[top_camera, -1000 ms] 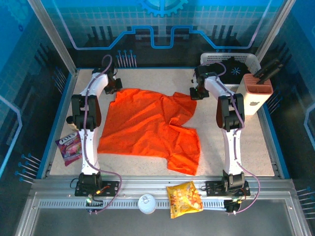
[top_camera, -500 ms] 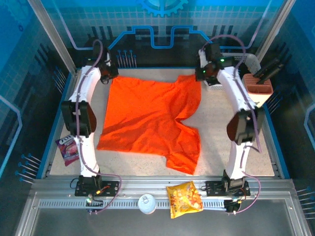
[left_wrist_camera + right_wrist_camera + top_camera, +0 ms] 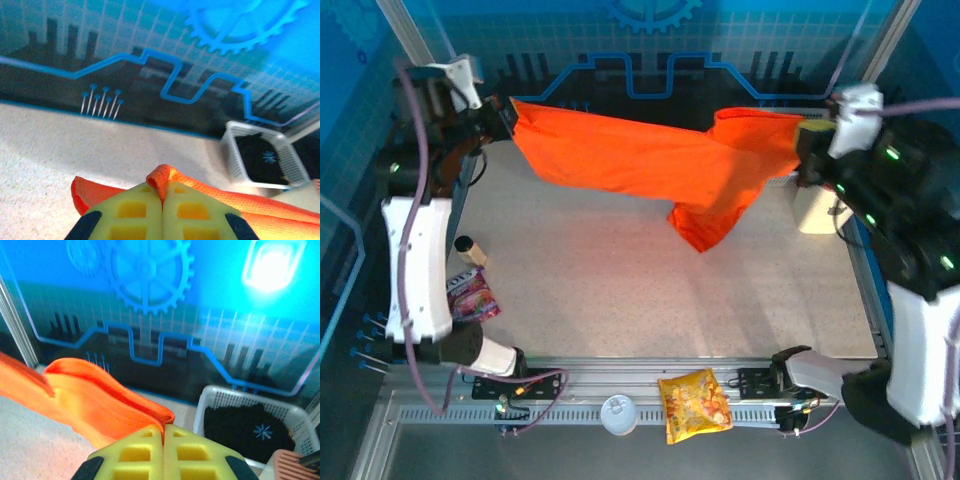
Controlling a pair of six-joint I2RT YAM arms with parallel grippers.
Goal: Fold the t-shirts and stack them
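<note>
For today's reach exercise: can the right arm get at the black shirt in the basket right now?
Probably not yet: the right gripper is shut on the orange t-shirt, though the open basket sits near.

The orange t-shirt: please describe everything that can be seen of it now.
The orange t-shirt is plain, bright orange cloth with a fine mesh weave. It hangs above the table, stretched between both arms: the left gripper is shut on one edge, the right gripper on another. The cloth sags in the middle, and a folded part droops lowest, right of centre, apparently clear of the table.
</note>
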